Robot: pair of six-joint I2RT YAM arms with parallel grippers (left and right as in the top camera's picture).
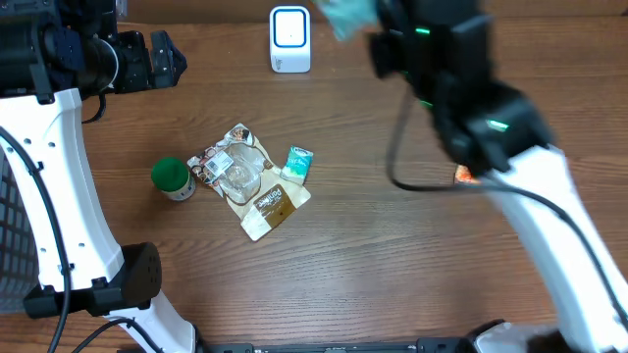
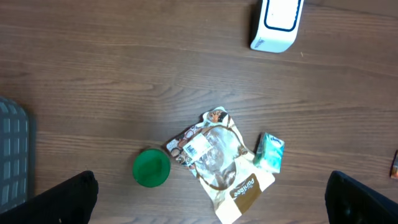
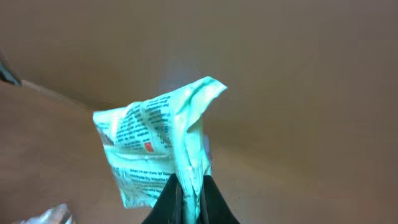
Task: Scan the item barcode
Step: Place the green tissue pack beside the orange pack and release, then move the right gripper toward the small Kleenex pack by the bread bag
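Where scanner (image 1: 290,39) stands — dark wood-grain table (image 1: 373,275).

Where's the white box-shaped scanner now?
Overhead view: white box-shaped scanner at the wooden table's far edge, centre, left of the pale green packet in the right claw.

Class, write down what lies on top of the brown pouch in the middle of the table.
A small teal packet lies on the brown pouch, covering a bit of its edge; anything beneath the pouch is hidden.
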